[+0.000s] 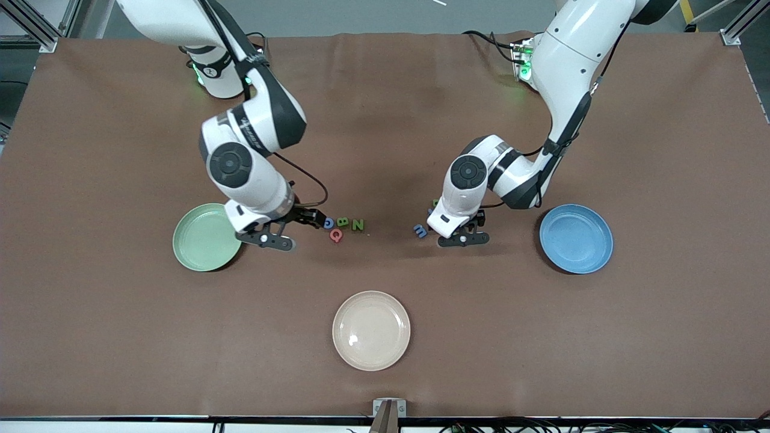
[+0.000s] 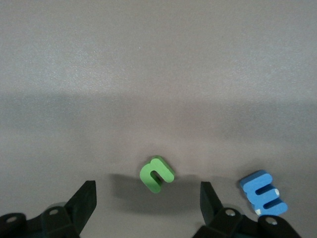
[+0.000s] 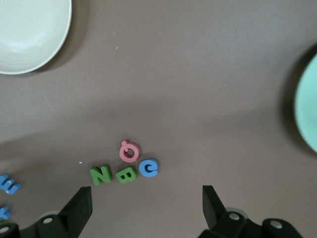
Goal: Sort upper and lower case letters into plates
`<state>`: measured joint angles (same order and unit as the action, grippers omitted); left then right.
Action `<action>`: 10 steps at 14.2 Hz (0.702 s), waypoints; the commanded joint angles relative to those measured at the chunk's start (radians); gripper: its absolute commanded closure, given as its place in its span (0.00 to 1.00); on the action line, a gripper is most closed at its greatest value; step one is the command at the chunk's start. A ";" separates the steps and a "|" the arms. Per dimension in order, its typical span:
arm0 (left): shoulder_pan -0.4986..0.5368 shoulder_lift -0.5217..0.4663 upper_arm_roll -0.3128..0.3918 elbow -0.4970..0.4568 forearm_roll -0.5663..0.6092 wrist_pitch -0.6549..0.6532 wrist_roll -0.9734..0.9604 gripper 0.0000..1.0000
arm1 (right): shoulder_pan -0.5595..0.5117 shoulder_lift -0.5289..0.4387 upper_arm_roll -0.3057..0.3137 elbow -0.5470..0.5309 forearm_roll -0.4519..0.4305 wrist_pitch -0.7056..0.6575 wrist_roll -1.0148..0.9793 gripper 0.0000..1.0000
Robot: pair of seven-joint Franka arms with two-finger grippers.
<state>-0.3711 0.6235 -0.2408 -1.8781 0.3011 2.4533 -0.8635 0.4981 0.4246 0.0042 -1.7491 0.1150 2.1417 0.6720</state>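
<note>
We hover open left gripper (image 2: 146, 198) over small green foam letter n (image 2: 156, 174), beside blue m (image 2: 263, 192); must centre before closing. Open right gripper (image 3: 146, 201) empty over capitals near mint plate (image 1: 201, 240).

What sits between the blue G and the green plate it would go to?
Only the right gripper itself, open and raised beside the blue G, stands between it and the green plate; otherwise bare table.
</note>
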 commanded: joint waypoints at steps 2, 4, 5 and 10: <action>0.004 0.019 0.003 0.008 0.024 0.036 -0.022 0.16 | 0.026 0.051 -0.012 -0.016 0.002 0.081 0.017 0.06; 0.011 0.041 0.002 0.017 0.024 0.064 -0.022 0.16 | 0.023 0.092 -0.012 -0.023 -0.003 0.150 0.015 0.13; 0.003 0.041 0.002 0.017 0.023 0.064 -0.025 0.16 | 0.026 0.106 -0.012 -0.023 -0.003 0.174 0.015 0.17; 0.009 0.041 0.002 0.019 0.019 0.064 -0.023 0.25 | 0.068 0.170 -0.013 -0.026 -0.005 0.218 0.018 0.21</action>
<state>-0.3638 0.6581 -0.2383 -1.8687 0.3012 2.5119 -0.8642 0.5447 0.5796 -0.0005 -1.7663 0.1143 2.3359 0.6772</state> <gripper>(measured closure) 0.203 0.207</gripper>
